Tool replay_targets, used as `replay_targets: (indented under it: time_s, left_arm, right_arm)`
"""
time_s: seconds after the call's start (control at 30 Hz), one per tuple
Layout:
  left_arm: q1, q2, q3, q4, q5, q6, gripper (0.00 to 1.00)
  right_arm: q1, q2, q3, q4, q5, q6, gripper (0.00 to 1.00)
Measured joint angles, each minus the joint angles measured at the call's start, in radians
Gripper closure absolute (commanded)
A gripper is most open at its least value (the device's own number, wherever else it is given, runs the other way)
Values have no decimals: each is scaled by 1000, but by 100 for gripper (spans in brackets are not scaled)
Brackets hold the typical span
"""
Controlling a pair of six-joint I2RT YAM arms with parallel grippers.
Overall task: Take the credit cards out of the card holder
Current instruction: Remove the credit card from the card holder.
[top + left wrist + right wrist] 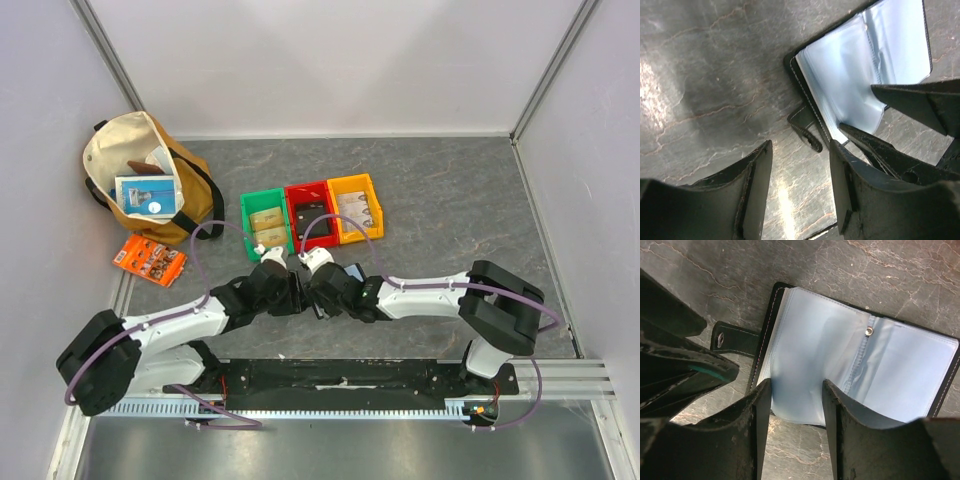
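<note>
The card holder [840, 360] lies open and flat on the dark stone table, with two shiny pale-blue sleeve panels, a black rim and a snap strap [735, 340] at its left. No credit cards show in its sleeves. My right gripper [796, 385] is open, its fingers standing over the near edge of the left panel with nothing pinched. My left gripper [800, 150] is open above bare table, just beside the card holder [850, 80]. In the top view both grippers [290, 290] [318, 290] meet at the table's middle and cover the holder.
Green [246, 220], red [307, 187] and yellow [350, 180] bins stand in a row behind the grippers, with flat card-like pieces inside. A tan canvas bag [190, 195] holding a box sits at the back left. An orange packet [150, 260] lies in front of the bag.
</note>
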Motion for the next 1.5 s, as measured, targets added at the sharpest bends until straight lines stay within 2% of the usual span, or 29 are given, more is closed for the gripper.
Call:
replay_targets:
  time_s: [0.07,0.2,0.23,0.33,0.57,0.8,0.93,1.23,1.5]
  left_arm:
    - [0,23,14,13,-10,0,51]
    - [0,56,27,30,-40,1,68]
    - [0,68,30,34,-50,2,79]
    - [0,97,42,34,-74,7,98]
    - [0,121,59,34,-100,11,98]
    - [0,97,59,7,-101,11,98]
    - [0,57,56,-6,-95,11,98]
    - [0,-31,5,-11,-69,3,98]
    - [0,-65,-43,-11,-43,-18,98]
  right_arm:
    - [-6,-6,-3,0,-8,1,51]
    - [-16,-16,-10,0,-25,5,52]
    - [-19,-19,-13,0,-26,7,53]
    - [-26,-35,-19,0,-27,11,53]
    - [-76,-111,-46,-17,2,19,53]
    - [-185,-186,-117,-63,72,19,53]
    - [-224,-219,-150,-118,91,17,49]
    - [-172,-322,-92,-113,-24,-36,28]
    - [-60,-138,18,-50,-111,-65,21]
